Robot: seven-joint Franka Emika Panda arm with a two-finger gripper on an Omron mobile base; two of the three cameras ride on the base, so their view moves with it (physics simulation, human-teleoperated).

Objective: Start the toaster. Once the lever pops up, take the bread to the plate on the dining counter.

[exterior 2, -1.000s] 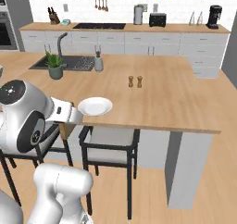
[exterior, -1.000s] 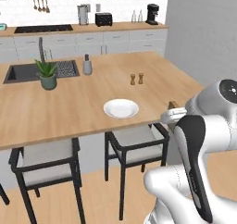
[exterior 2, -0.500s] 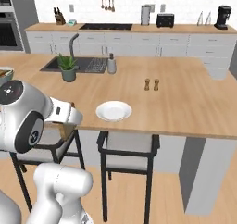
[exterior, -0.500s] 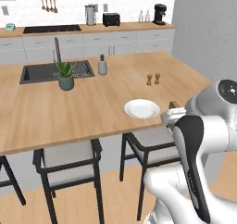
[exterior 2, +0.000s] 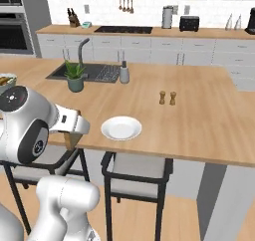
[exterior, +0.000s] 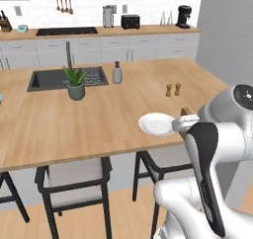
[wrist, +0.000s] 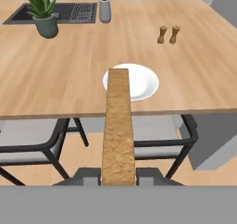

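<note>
The toasting looked finished: the bread [wrist: 118,126] was out of the toaster [exterior: 130,21], which stood far behind the plate [wrist: 139,82] on the wall worktop. The jaws were clamped narrowly on the slice's near end, carrying it off the bench [wrist: 69,79], short of the plate and over the near edge. What remained was reaching forward and laying it down. The slice stood on edge, its long axis pointing straight at the plate.
</note>
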